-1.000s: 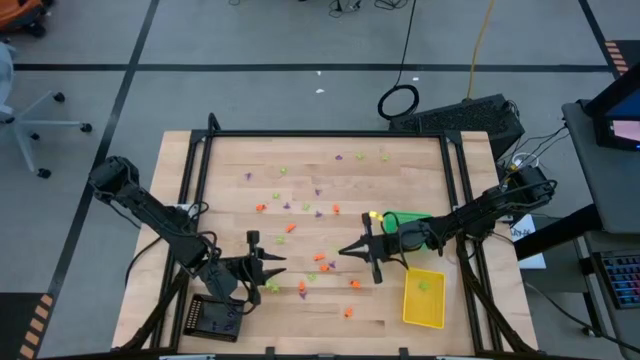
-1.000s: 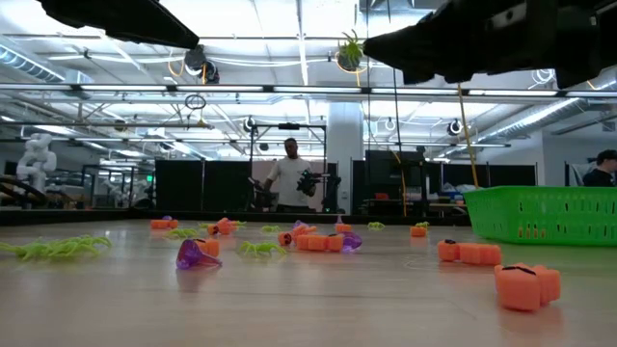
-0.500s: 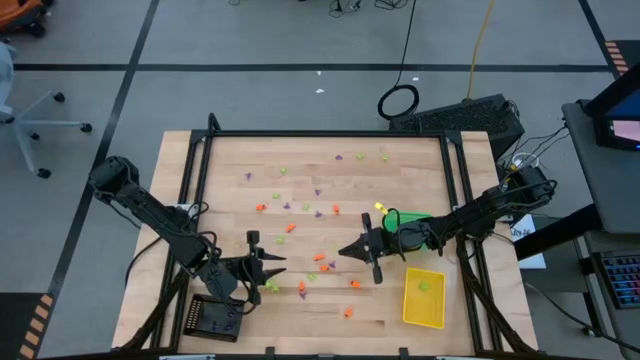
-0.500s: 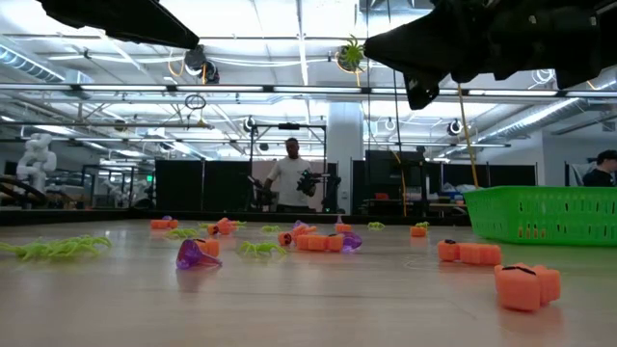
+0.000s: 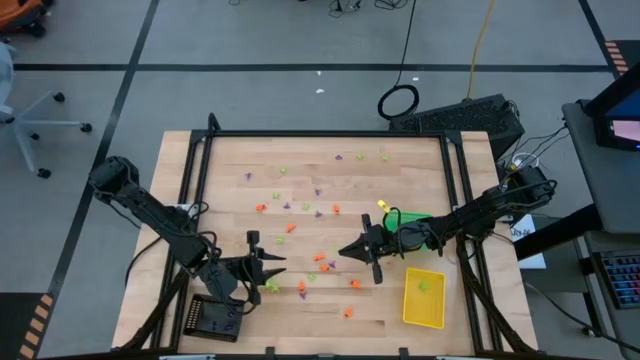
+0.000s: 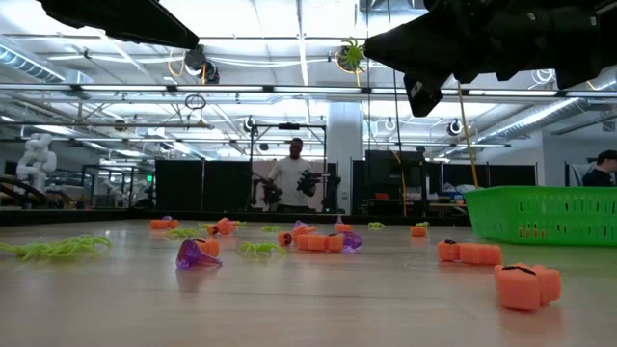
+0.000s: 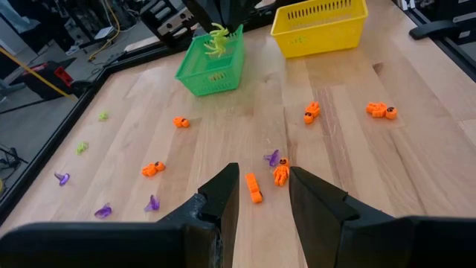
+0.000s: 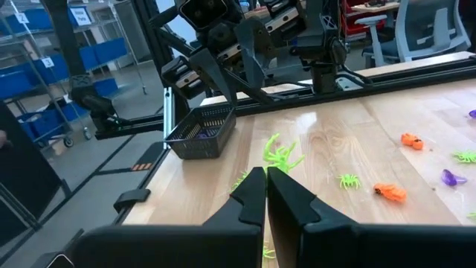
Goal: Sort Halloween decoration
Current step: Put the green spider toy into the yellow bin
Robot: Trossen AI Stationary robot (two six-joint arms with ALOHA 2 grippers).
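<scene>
The right gripper (image 5: 352, 250) hung above the middle of the wooden surface (image 5: 300, 160), its fingers (image 8: 253, 195) pressed fully together, a lime green spider trinket (image 8: 280, 155) held in the air at their tips. The left gripper (image 5: 281, 261) hovered near the front of the surface beside the black tray (image 5: 214, 318), its fingers (image 7: 223, 195) parted with nothing between them, near a lime green spider trinket. The Halloween decoration (image 5: 318, 259) lay scattered across the surface between the arms. The green tray (image 7: 212, 68) and yellow tray (image 5: 423, 297) sat on the right side.
</scene>
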